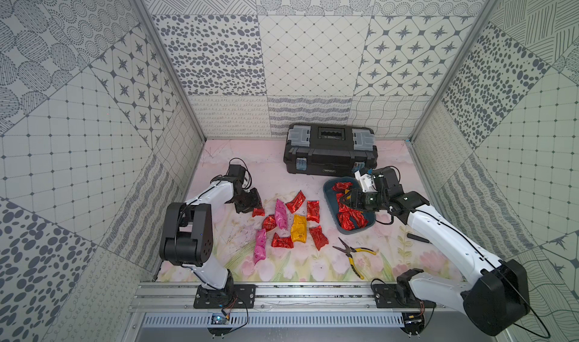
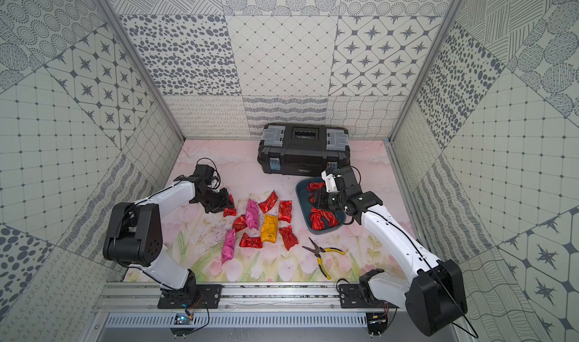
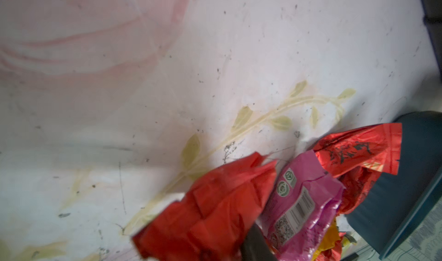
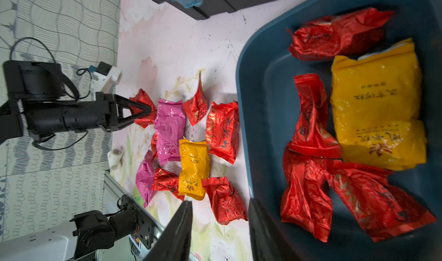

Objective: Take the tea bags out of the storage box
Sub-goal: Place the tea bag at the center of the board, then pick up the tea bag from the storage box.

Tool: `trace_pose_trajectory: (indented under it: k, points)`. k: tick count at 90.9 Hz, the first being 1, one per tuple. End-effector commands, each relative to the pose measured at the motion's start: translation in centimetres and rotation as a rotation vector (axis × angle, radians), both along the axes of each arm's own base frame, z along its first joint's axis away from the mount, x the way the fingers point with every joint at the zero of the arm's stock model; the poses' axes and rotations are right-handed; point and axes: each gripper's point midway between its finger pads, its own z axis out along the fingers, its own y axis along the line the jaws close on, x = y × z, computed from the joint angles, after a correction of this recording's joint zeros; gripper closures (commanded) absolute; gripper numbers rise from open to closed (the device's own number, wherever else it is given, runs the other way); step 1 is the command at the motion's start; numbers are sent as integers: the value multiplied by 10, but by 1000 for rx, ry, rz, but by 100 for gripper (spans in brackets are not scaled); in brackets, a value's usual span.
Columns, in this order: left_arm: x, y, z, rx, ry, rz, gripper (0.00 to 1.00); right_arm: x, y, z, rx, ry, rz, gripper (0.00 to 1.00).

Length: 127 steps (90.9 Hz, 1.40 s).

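The teal storage box (image 1: 329,190) (image 4: 253,104) holds several red tea bags (image 4: 311,118) and a yellow one (image 4: 378,109). My right gripper (image 1: 346,199) (image 4: 220,231) hovers open over the box's rim on the mat side, with nothing between its fingers. Several tea bags lie on the mat to the box's left: pink (image 1: 280,213), yellow (image 1: 298,229) and red (image 1: 319,237). My left gripper (image 1: 257,206) (image 4: 149,109) is low at the far left of that group, tips at a red tea bag (image 1: 258,212) (image 3: 215,212). That bag is blurred and hides the jaws except one finger (image 3: 256,245).
A black toolbox (image 1: 329,151) stands behind the storage box. Yellow-handled pliers (image 1: 354,252) lie on the mat in front of the box, and a thin black stick (image 1: 418,237) lies under the right arm. A white tape roll (image 4: 116,158) sits at the mat's edge.
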Motion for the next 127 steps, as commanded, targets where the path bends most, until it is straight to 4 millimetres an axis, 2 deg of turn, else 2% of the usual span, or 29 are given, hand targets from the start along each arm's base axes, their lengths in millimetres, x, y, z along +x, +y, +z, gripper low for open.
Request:
trace_pose_trajectory:
  k: [1,7,19,27,38,48,58,79,90,106,127]
  points:
    - [0,-2,1,-4,-35,-82,55,6,-11,-20,-104,44,-18,57]
    - [0,2,5,20,-54,-83,41,7,-15,-30,-150,74,-22,57]
    - [1,5,23,38,-111,-56,28,10,-25,-43,-233,85,-22,56]
    - [2,8,45,41,-170,-17,23,14,-36,-48,-310,78,-34,55]
    - [-1,5,80,-4,-277,62,22,17,-56,-58,-462,74,-32,53]
    - [-15,2,97,-44,-340,144,22,20,-67,-68,-584,109,17,51]
    - [-31,0,108,-84,-389,220,22,22,-64,-76,-638,136,68,50]
    - [-53,0,115,-125,-417,290,24,25,-48,-98,-727,190,152,51]
    - [-55,1,120,-121,-426,295,25,26,-47,-108,-775,222,166,56]
    - [-51,1,128,-127,-439,296,26,28,-50,-110,-821,223,172,68]
    - [-44,0,135,-130,-448,293,26,26,-49,-97,-807,198,171,99]
